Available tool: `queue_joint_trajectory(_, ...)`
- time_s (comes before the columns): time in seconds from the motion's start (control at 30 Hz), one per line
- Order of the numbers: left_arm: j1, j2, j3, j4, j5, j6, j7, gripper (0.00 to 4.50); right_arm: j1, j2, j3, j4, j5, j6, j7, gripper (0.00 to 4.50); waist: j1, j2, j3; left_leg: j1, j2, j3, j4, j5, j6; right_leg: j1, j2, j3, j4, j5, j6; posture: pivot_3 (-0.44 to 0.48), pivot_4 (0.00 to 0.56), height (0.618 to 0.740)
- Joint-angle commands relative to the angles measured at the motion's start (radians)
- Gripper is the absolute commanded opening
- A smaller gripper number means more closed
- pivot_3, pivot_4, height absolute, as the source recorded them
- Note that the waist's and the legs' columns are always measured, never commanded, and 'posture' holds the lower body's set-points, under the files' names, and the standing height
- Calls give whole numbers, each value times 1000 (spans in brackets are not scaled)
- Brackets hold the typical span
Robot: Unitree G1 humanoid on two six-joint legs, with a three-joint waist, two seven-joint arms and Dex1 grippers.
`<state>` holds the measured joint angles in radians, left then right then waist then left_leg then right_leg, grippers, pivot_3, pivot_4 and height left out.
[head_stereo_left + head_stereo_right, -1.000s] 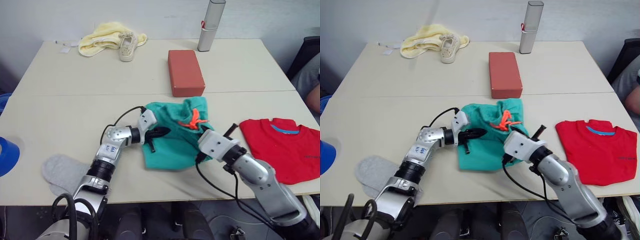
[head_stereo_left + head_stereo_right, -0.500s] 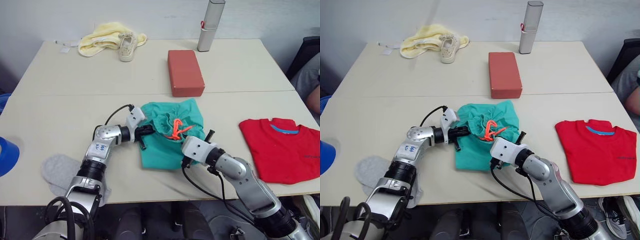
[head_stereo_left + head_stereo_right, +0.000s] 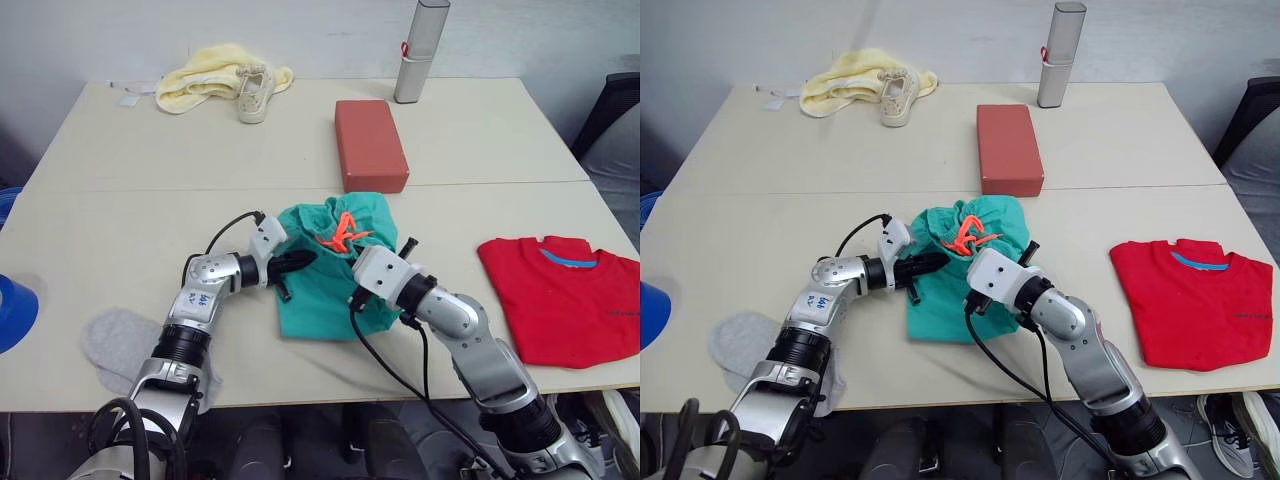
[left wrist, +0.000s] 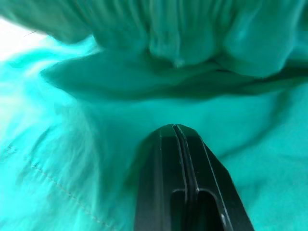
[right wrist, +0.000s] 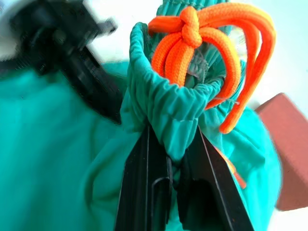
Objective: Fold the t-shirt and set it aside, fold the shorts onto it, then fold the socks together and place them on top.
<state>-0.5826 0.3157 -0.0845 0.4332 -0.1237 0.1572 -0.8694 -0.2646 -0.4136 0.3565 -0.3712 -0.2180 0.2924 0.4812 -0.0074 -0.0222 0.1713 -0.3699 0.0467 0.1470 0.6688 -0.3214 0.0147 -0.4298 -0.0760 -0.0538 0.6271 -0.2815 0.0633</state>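
right wrist view: our right claw pinches the shorts at their gathered waistband; our left claw, fingers pressed together, lies on their teal cloth.

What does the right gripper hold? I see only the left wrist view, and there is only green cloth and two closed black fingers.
Observer: The right gripper is shut on the gathered waistband of the shorts, just below the knotted orange drawstring.
Operator: Is the t-shirt already folded somewhere?
Observer: The t-shirt lies folded flat near the table's front edge, on the robot's right, apart from the shorts.
Operator: And where are the socks?
Observer: A light grey sock lies at the front edge on the robot's left, beside the left arm, untouched.
Operator: Does my left gripper hold any cloth?
Observer: The left gripper is shut and rests on the shorts; no cloth shows between its fingers.
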Motion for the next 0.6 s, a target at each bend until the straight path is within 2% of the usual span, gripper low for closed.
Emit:
queue_joint_trajectory(0.03, 23, 11, 11, -23, -19, -16, -9, 0, 21, 7, 24, 29, -15, -11, 10, 22, 0, 0, 0, 0, 0, 0, 0, 0, 0, 0, 0, 0, 0, 0, 0, 0, 150, 740)
queue_joint_trajectory(0.07, 29, 17, 14, -30, -25, -20, -19, 0, 24, 22, 17, 32, 4, -11, 9, 22, -1, 0, 0, 0, 0, 0, 0, 0, 0, 0, 0, 0, 0, 0, 0, 0, 150, 740)
queue_joint_trajectory(0.1, 34, 23, 18, -37, -33, -25, -31, 0, 24, 34, 12, 31, 22, -21, 11, 267, -2, 0, 0, 0, 0, 0, 0, 0, 0, 0, 0, 0, 0, 0, 0, 0, 150, 740)
queue_joint_trajectory(0.2, 59, 53, 15, -75, -59, -36, -96, 0, 27, 61, -18, -7, 105, -33, 47, 1113, -15, 0, 0, 0, 0, 0, 0, 0, 0, 0, 0, 0, 1, 0, 0, 0, 150, 740)
queue_joint_trajectory(0.3, 67, 77, 17, -89, -62, -40, -111, 0, 59, 65, -80, -75, 282, 7, 142, 2135, -18, 0, 0, 0, 1, -1, 0, 0, -1, 0, 0, 0, 0, 0, -1, 0, 150, 740)
queue_joint_trajectory(0.4, 62, 107, 27, -85, -64, -41, -124, 0, 107, 15, -156, -125, 463, 62, 262, 3192, -18, 0, 0, 0, 0, -1, -1, 0, -1, 0, 0, 0, 0, 0, -1, 0, 150, 740)
queue_joint_trajectory(0.47, 53, 167, 39, -76, -69, -40, -174, 0, 146, -54, -270, -161, 654, 132, 370, 3746, -18, 0, 0, 0, 0, -1, -1, 0, 0, 1, -1, -1, 0, 0, 0, 0, 150, 740)
queue_joint_trajectory(0.53, 40, 239, 41, -69, -76, -32, -246, 0, 152, -98, -373, -160, 808, 217, 407, 4491, -18, -1, 0, 0, 0, -1, -1, -1, 1, 1, -1, -1, 0, 0, 0, 0, 150, 740)
queue_joint_trajectory(0.6, 24, 303, 40, -74, -97, -15, -334, 0, 133, -114, -454, -122, 915, 282, 397, 4491, -21, -1, 0, 0, 0, -1, -1, -1, 1, 0, -2, -1, 0, 0, -1, 0, 150, 740)
